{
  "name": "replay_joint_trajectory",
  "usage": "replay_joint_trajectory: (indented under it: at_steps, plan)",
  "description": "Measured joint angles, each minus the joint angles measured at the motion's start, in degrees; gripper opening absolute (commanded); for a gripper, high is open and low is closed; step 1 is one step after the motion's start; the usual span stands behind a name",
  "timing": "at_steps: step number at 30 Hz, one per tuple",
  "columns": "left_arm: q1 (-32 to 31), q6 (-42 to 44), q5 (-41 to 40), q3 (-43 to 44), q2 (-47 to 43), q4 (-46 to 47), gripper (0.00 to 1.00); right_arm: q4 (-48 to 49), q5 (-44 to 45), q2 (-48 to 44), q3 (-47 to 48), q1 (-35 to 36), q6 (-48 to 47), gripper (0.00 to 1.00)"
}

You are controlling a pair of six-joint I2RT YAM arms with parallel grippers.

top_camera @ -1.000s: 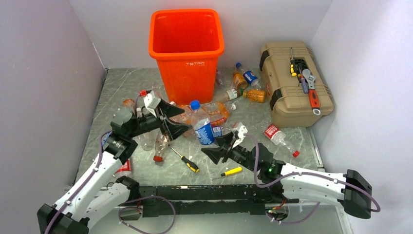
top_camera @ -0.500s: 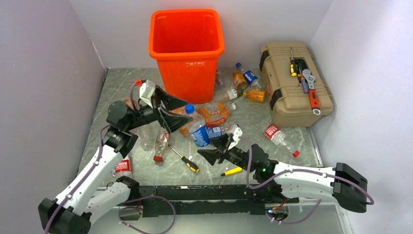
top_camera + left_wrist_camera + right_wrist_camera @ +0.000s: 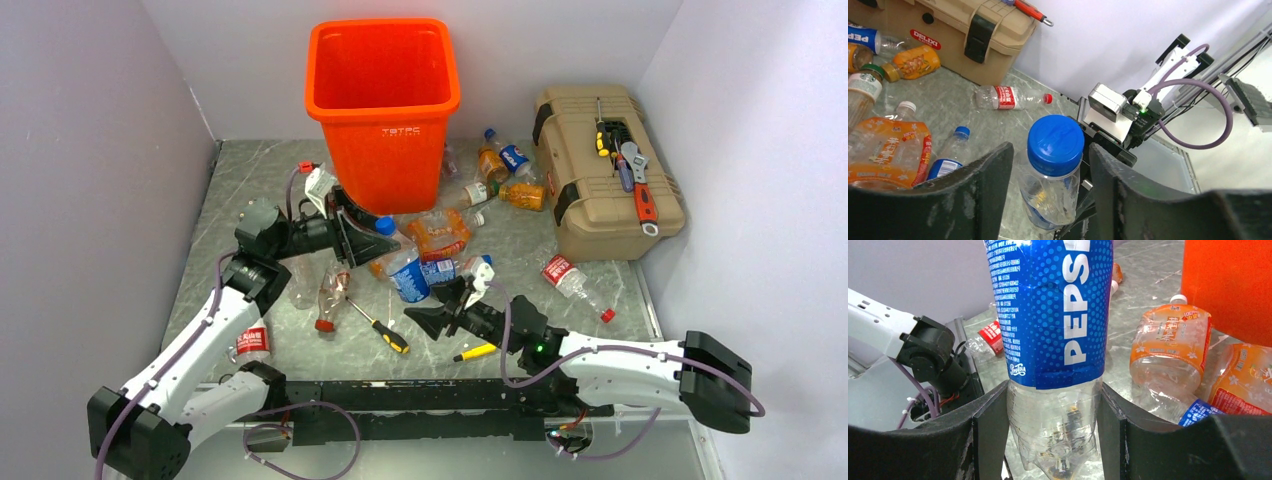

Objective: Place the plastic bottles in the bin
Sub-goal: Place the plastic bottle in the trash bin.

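As right claw [image 3: 1054,402] clamps the bottle [image 3: 1048,315], left claw [image 3: 1050,152] flanks its cap [image 3: 1055,137], grip unclear.

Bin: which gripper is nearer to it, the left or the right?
Left. The left gripper is high above the table, in front of the bin. The right gripper is well short of it, farther back toward the robot.

A tan toolbox [image 3: 590,205] bears a wrench [image 3: 640,190]; two screwdrivers [image 3: 380,327] lie nearby.
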Motion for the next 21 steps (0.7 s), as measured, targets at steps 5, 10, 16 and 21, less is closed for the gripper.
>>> replay_joint_trajectory:
  at_steps: [5, 10, 16, 21]
  plan:
    - [0.02, 0.83, 0.68, -0.68, 0.15, 1.2, 0.29, -0.24, 0.66, 0.68, 0.02, 0.13, 0.11, 0.55]
    - [0.07, 1.79, 0.72, -1.4, 0.28, 1.29, 0.09, -1.9, 0.83, 1.36, 0.59, 0.15, 0.28, 0.71]
    - [-0.02, 1.97, 0.81, -1.44, 0.42, 0.79, 0.0, -10.36, -0.24, 2.82, 6.21, 0.26, 0.46, 0.96]
    - [-0.07, 2.43, 0.57, -1.75, 0.02, -0.11, 0.0, -16.35, -0.26, 3.19, 9.79, 0.26, 1.29, 1.0]
